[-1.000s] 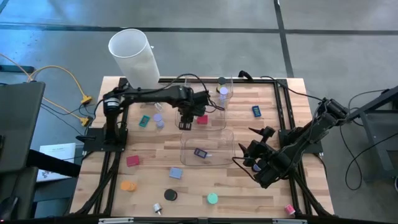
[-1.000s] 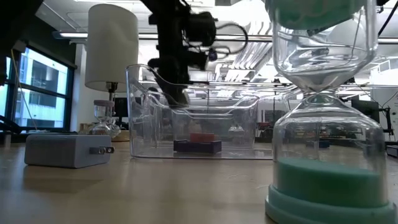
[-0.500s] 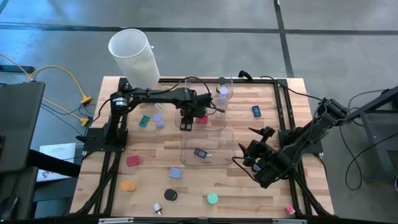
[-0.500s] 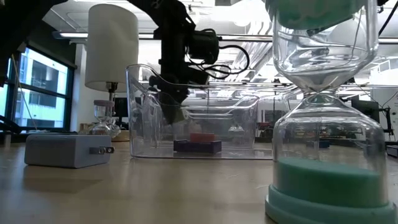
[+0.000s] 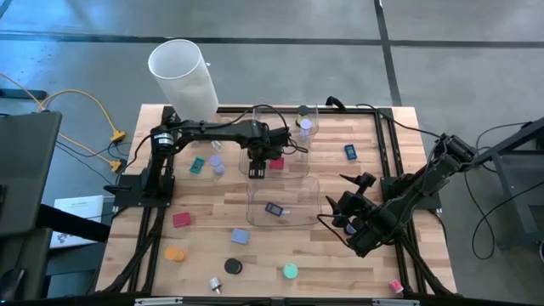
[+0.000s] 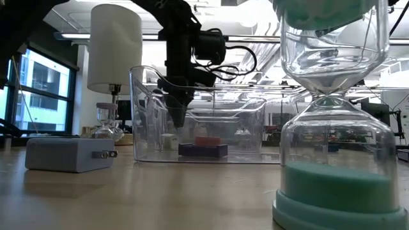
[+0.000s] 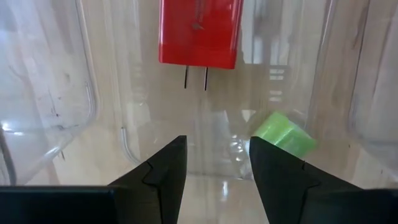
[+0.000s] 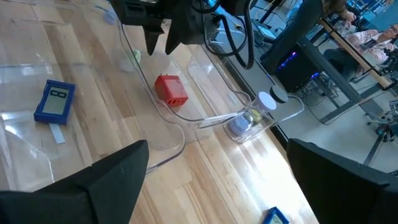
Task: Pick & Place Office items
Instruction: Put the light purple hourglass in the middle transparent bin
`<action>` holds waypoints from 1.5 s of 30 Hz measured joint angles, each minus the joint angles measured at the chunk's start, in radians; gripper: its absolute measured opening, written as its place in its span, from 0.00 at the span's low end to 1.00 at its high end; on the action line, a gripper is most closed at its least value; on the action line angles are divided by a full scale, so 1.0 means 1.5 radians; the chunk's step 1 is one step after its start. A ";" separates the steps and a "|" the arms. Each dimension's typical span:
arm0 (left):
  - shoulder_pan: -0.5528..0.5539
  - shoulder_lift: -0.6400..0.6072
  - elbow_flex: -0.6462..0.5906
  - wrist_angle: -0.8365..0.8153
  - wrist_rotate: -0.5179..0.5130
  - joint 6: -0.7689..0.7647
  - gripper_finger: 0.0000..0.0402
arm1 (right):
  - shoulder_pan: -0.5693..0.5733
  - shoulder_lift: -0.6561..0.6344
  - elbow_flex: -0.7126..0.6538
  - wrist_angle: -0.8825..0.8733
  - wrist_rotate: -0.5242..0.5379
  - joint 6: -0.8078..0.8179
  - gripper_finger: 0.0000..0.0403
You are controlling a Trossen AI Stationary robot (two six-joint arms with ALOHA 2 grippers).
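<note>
Wood table (image 5: pixel 340 255), wrist-only green piece (image 7: pixel 285 135), possibly eraser

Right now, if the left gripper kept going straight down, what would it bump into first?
Probably the bare floor of the clear bin: the left gripper points between the green piece and red block.

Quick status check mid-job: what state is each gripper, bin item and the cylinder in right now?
Left gripper: jaws open, empty, down inside far clear bin.
Green piece: loose on that bin's floor, beside the jaws.
Red block: lying flat in the same bin.
Right gripper: jaws wide open, empty, over table's right side.
Blue block: lying in near clear bin.
White cylinder: upright.
</note>
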 joint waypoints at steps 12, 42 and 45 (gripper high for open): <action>-0.035 -0.077 0.001 -0.030 -0.001 -0.096 0.42 | 0.000 0.000 0.000 0.000 0.002 0.000 0.92; -0.246 -0.153 0.002 -0.196 0.002 -0.410 0.42 | 0.000 0.000 0.000 0.000 -0.004 0.000 0.92; -0.254 -0.153 0.002 -0.196 0.002 -0.404 0.42 | 0.000 0.000 0.000 0.000 -0.003 0.000 0.92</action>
